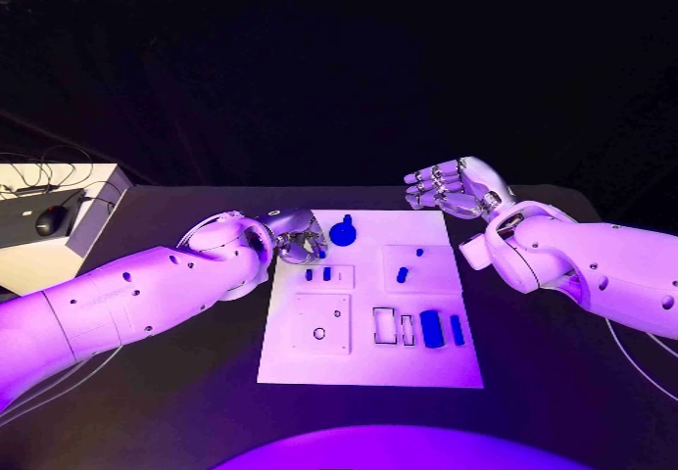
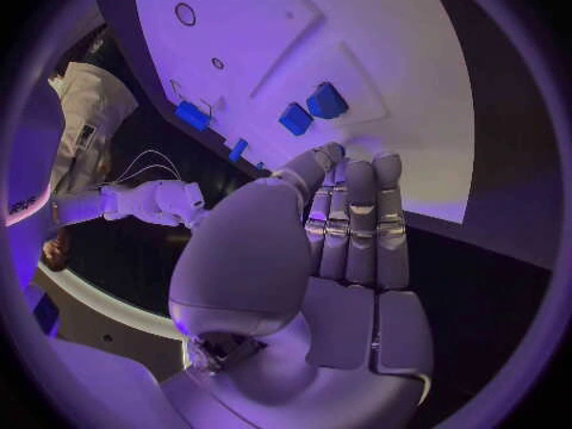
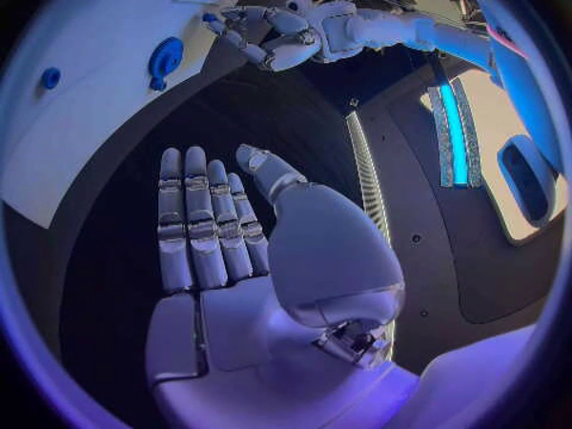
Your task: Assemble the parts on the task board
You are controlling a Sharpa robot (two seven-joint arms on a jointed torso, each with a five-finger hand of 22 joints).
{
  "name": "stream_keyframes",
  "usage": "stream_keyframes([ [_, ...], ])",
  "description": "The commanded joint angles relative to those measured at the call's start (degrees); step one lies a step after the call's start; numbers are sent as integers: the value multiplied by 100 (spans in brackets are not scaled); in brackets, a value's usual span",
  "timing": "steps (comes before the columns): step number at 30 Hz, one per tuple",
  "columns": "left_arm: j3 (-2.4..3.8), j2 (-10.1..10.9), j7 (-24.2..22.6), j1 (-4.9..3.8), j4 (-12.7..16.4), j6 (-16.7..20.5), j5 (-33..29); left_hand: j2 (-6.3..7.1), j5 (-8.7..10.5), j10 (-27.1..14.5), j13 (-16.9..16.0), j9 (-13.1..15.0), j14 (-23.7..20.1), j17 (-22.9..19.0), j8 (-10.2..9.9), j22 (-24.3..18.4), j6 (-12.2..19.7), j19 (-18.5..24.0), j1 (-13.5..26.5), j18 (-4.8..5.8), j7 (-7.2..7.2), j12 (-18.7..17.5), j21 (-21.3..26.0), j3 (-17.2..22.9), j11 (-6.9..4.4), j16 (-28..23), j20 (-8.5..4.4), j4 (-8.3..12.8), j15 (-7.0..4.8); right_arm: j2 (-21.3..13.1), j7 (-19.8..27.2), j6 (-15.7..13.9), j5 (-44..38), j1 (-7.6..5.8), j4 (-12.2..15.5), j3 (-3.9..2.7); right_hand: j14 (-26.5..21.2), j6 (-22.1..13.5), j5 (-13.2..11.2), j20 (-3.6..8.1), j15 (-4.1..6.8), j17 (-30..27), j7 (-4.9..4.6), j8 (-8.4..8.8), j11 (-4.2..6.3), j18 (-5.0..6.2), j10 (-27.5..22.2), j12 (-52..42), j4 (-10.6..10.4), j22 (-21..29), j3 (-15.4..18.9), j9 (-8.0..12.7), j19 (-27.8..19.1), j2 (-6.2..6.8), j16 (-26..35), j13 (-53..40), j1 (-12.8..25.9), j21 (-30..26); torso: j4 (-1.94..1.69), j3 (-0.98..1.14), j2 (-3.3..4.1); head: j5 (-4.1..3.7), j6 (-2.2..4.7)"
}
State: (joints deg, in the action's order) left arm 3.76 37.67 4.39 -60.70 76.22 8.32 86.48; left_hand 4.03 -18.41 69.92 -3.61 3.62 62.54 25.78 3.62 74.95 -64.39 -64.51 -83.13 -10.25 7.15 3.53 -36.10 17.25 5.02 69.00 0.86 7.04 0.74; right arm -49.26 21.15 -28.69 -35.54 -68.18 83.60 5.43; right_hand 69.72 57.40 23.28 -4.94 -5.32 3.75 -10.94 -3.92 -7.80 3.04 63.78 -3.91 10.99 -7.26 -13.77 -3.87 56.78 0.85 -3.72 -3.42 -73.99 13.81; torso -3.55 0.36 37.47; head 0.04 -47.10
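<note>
Assembly barely begun, by the look of it.
The board (image 1: 370, 367) lies mid-table, with blue parts (image 1: 431, 328) loose beside unfilled slots. Left hand (image 1: 294, 235) hovers at the board's far left corner, right hand (image 1: 450, 188) beyond its far right; the left grips a small blue part, the right holds nothing.

Board (image 1: 370, 367): matt white plate, smooth, looks like plastic. Parts (image 1: 431, 327): blue, smooth, plastic-looking, slight sheen on the round one (image 1: 344, 234). Left hand (image 1: 296, 236) and right hand (image 1: 450, 188): polished silver shells, glossy, with ribbed joints between the finger segments. Arms (image 1: 127, 294): smooth white moulded casing, satin gloss, small dark screw holes. Table (image 1: 169, 392): matt black, flat, no glare.
</note>
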Motion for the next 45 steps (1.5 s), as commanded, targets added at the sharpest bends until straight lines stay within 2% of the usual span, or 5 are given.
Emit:
stream_keyframes([
  [1, -13, -3, 1, 20, -19, -89, 48, 41, 1, -51, -3, 1, -19, 6, -10, 76, 35, -7, 10, -66, 12, 18, -19, 24, -9, -28, 21, 11, 6, -4, 59, 45, -22, 1, 4, -3, -8, 14, 15, -10, -35, -4, -30, 30, -19, 15, -8, 12, -36, 5, -3, 7, -41, 69, 18, 9, -6, 28, 0, 0, 1, 1, 4],
  [6, -13, -9, -3, 20, -40, -80, 43, 45, 2, -55, -3, -2, -20, 6, -13, 76, 81, -7, 13, -68, 9, 18, -20, 36, -9, -31, 24, 12, 7, -5, 59, 46, -22, 1, 6, -3, -8, 14, 15, -10, -35, -4, -30, 30, -19, 15, -8, 12, -36, 5, -3, 7, -41, 69, 18, 9, -6, 28, 2, 2, 1, 1, -1],
  [12, -13, -11, -3, 20, -49, -78, 38, 66, 3, -51, -3, -7, -16, 6, -12, 73, 312, -11, 17, -68, -34, 18, -19, 69, -18, -35, 24, 15, 3, -7, 59, 46, -22, 1, 9, -3, -9, 14, 16, -11, -36, -3, -30, 30, -20, 15, -8, 12, -37, 19, -1, 7, -39, 67, 18, 9, -4, 26, 3, 4, 0, 5, 4],
  [30, -10, 6, -31, 20, -16, -1, 26, 75, 5, -31, -9, -3, -15, 9, -5, 75, 315, -14, 10, -66, -38, 25, -20, 93, -25, -41, 17, 16, -5, -14, 60, 42, -22, 1, 15, -3, -9, 14, 16, -11, -36, -3, -30, 30, -20, 15, -8, 12, -37, 19, -1, 7, -39, 67, 18, 9, -4, 26, 1, 2, 1, 2, 8],
  [45, 21, 46, -27, 21, 55, 37, 30, 78, 5, -20, -12, -4, -15, 17, -6, 78, 383, -16, -7, -61, -97, 24, -30, 89, -30, -42, 7, 40, -9, -22, 62, 38, -22, 1, 16, -3, -9, 14, 16, -11, -36, -3, -30, 30, -20, 15, -8, 12, -37, 19, -1, 7, -39, 67, 18, 9, -4, 26, -2, 0, 2, -2, 3],
])
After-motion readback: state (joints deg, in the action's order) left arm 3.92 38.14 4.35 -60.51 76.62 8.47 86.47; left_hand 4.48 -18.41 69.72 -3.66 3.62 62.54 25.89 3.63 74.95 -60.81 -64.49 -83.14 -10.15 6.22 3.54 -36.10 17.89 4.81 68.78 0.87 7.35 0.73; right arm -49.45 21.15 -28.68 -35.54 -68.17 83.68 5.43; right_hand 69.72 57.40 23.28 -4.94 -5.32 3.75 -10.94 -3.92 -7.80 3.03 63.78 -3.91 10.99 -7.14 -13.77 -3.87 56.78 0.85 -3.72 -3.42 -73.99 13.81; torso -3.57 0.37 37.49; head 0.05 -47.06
